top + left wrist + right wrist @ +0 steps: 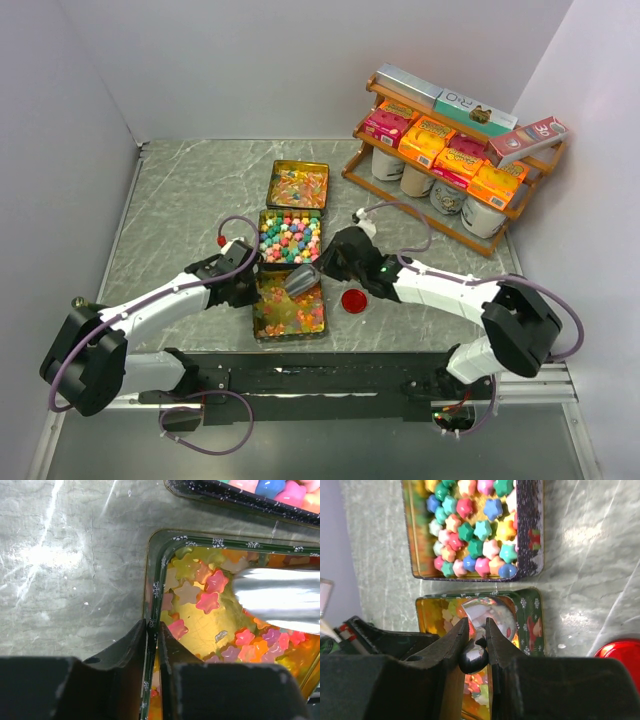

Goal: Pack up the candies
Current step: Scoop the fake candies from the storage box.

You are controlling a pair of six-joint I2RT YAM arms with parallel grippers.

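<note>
Pinching the left wall of the near tin (156, 575), the L gripper (152, 630) sits clamped at the tin's 9 o'clock, one finger inside, one outside. Translucent star candies (206, 602) in pink, orange, yellow and purple lie in this tin. Over them hangs a metal scoop (280, 597), its ball-ended handle squeezed tight in the R gripper (477, 625), which reaches in from approx. 2 o'clock. A red lid (620, 650) rests on the marbled table (180, 200) at the tin's 3 o'clock. Just beyond, at 12, the mid tin (527, 540) holds opaque stars (470, 530) in mixed colours. The far tin (298, 162) w/ orange-ish sweets (298, 185) comes next. A rack (365, 182) w/ boxes (428, 140) stands at 2 o'clock.
</note>
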